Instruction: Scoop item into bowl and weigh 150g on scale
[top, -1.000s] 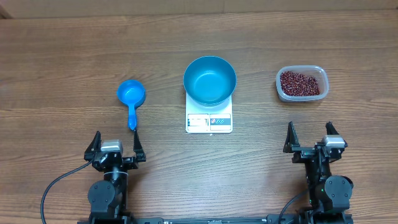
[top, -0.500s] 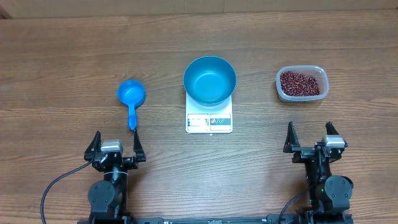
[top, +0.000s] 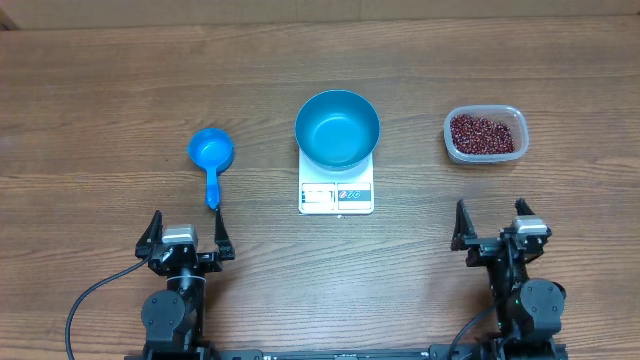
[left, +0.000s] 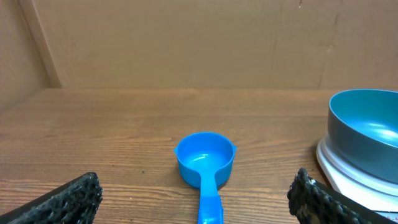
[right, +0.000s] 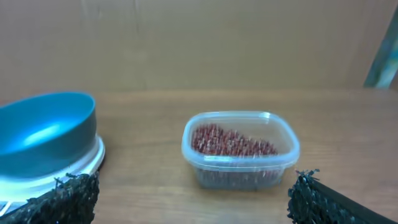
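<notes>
The blue bowl (top: 337, 128) stands empty on the white scale (top: 336, 192) at the table's middle. Dark red beans (top: 484, 133) fill a clear plastic tub (top: 452, 143) to the right, also seen as the beans (right: 233, 142) in the right wrist view. A small blue scoop (top: 211, 155) lies to the left, handle toward me, and the scoop (left: 205, 161) sits just ahead of my left gripper (left: 196, 198), which is open and empty. My right gripper (top: 492, 223) is open and empty near the front edge, short of the tub.
The bowl (left: 367, 130) shows at the right of the left wrist view and the bowl (right: 43, 134) at the left of the right wrist view. A cardboard wall (left: 199, 43) backs the table.
The right gripper has shifted slightly to the left. The left arm and all objects are unchanged.
</notes>
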